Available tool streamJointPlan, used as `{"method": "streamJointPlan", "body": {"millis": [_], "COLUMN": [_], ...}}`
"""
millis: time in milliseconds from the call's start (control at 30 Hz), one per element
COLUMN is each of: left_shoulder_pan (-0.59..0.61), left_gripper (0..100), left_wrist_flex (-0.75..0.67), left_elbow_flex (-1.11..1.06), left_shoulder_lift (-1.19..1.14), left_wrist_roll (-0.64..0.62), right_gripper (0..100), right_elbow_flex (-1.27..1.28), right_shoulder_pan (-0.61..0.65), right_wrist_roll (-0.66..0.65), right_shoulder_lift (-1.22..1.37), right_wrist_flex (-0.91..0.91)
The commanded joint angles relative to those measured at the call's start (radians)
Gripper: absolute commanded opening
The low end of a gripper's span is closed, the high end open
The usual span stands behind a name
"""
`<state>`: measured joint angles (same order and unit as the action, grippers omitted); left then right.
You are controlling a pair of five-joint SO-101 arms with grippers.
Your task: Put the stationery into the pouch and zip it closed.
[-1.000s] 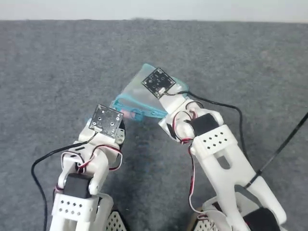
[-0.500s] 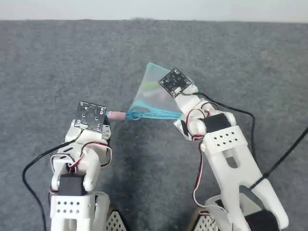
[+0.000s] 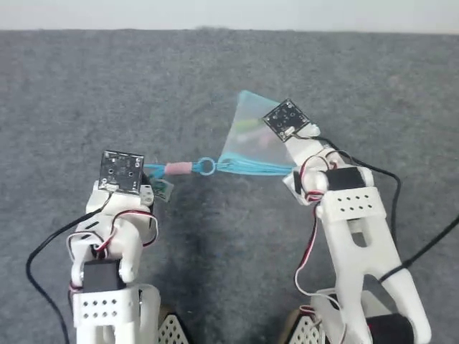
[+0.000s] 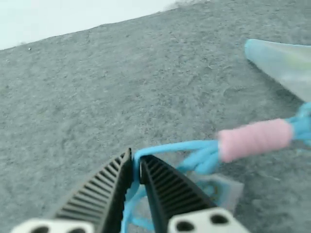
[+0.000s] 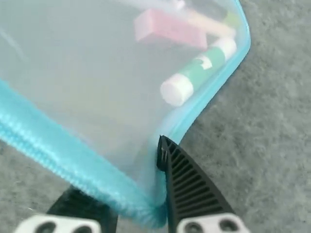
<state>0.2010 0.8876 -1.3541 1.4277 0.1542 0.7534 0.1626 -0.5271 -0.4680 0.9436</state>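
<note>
While the left pincer (image 4: 136, 162) is pressed together on a thin blue cord (image 4: 170, 147), pinching it right at its fingertips, the right pincer (image 5: 131, 187) clamps one bottom corner of the pouch (image 5: 87, 73), with the blue seam caught between its jaws.

From the left pincer the cord runs outward through a pink sleeve (image 4: 255, 138) and, in the high view, on to a small blue ring (image 3: 206, 167) at the near end of the pouch's zipper edge (image 3: 251, 169). Cord, sleeve, ring and zipper edge form one nearly straight line between the two arms. A small clear tag (image 4: 218, 187) hangs from the cord just beside the left pincer.

The pouch is translucent with blue trim and stands up from that line as a triangle, its far corner pointing away from the arms. Through its wall, the right wrist view shows stationery gathered in one corner: a green-and-white stick (image 5: 197, 73) with a round white end, a pink block (image 5: 167, 30) beside it, and further thin items too blurred to name.

Below everything lies the desk (image 3: 107, 86), covered in grey felt-like fabric.
</note>
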Motion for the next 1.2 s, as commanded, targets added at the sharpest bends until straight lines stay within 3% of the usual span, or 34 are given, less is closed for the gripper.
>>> {"method": "streamJointPlan", "body": {"millis": [0,167,300,400,533,833,1033,1167], "left_shoulder_pan": [0.052,0.071,-0.084,-0.176,-0.193,-0.302,-0.304,-0.198], "left_gripper": [1,1,1,10,27,29,29,29], "left_wrist_flex": [-0.029,-0.025,0.002,0.055,0.138,0.193,0.196,0.199], "left_elbow_flex": [0.024,0.027,-0.005,-0.004,-0.005,-0.081,-0.073,-0.031], "left_shoulder_lift": [0.000,0.000,0.000,0.003,0.089,0.353,0.354,0.356], "left_wrist_roll": [0.003,0.008,0.023,0.060,0.052,0.072,0.068,0.048], "right_gripper": [0.5,0.5,0.5,0.5,0.5,0.5,0.5,0.5], "right_elbow_flex": [-0.003,0.005,0.021,-0.020,-0.129,-0.180,-0.183,-0.184], "right_shoulder_pan": [-0.096,-0.125,-0.050,0.019,0.093,0.252,0.257,0.231], "right_wrist_roll": [-0.028,-0.048,-0.040,0.009,0.020,0.021,0.037,0.049], "right_shoulder_lift": [0.004,0.004,0.001,-0.004,0.001,-0.008,0.002,0.002], "right_wrist_flex": [0.001,0.004,0.012,0.016,0.114,0.226,0.202,0.193]}}
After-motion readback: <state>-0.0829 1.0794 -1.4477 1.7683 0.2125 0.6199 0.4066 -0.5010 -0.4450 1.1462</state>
